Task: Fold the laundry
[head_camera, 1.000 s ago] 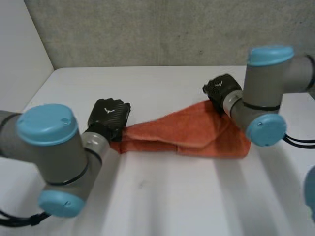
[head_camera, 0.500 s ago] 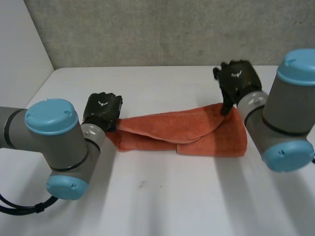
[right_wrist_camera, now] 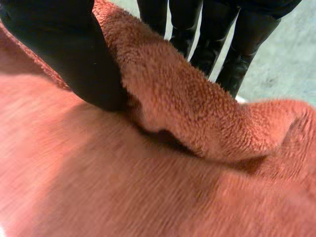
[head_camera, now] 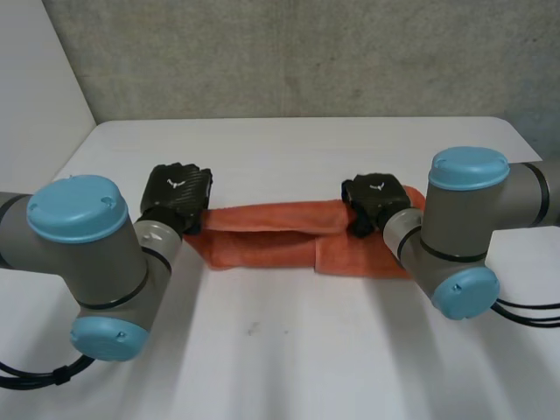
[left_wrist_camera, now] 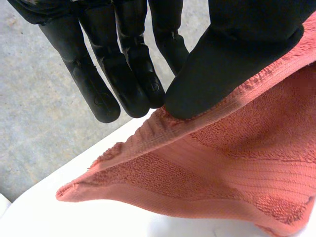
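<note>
White table bears a limp orange terry towel, likely light and floppy, best gripped at its hem, where left hand and right hand pinch it thumb-to-fingers.

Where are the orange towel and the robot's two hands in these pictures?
orange towel (head_camera: 262,245): head view, middle of the cloth.
left hand (head_camera: 178,194): head view, back of the hand.
right hand (head_camera: 374,196): head view, back of the hand.

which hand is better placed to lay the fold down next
Likely the right: the right hand pinches a fold of the towel directly over its lower layer, while the left hand pinches the edge at its end.
</note>
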Controlling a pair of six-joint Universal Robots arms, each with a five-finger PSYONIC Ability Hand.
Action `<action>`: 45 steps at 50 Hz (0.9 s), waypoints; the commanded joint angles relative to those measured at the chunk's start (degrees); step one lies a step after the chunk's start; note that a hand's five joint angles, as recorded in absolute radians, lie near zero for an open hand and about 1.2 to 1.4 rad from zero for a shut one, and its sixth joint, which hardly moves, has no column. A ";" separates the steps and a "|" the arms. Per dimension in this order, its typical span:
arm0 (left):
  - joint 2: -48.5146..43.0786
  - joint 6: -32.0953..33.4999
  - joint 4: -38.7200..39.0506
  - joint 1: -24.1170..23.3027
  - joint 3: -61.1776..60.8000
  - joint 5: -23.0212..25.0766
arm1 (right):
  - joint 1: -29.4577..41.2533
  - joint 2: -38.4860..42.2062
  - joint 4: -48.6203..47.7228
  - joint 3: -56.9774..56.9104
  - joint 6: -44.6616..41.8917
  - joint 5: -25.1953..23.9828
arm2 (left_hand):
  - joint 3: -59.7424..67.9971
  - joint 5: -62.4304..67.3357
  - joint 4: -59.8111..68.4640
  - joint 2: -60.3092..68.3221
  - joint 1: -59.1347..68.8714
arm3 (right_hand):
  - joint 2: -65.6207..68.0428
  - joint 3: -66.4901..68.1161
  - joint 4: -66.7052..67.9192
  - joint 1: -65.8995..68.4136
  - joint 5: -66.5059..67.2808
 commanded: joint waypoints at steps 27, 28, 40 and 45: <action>26.43 -3.82 -1.99 -2.90 -6.57 0.01 | -4.71 -23.82 36.96 -7.65 -20.57 -6.76 | 10.38 12.29 10.25 10.24 12.63 | 12.94 13.83 13.35 26.69 16.45; 24.60 -3.82 -1.99 -2.90 -7.09 0.01 | -4.62 -22.50 37.14 -7.38 -20.92 -6.67 | 10.38 12.29 10.25 10.24 12.63 | 12.94 13.83 13.35 26.69 16.45; 9.73 -3.56 -1.37 -2.82 -3.67 0.19 | -4.53 -14.75 34.68 -9.66 -23.83 -6.05 | 10.38 12.29 10.25 10.24 12.63 | 12.94 13.83 13.35 26.69 16.45; 6.31 -3.30 0.46 -2.90 8.42 -0.08 | -4.27 -11.85 19.52 -19.92 -24.97 -3.78 | 10.38 12.29 10.25 10.24 12.63 | 12.94 13.83 13.35 26.69 16.45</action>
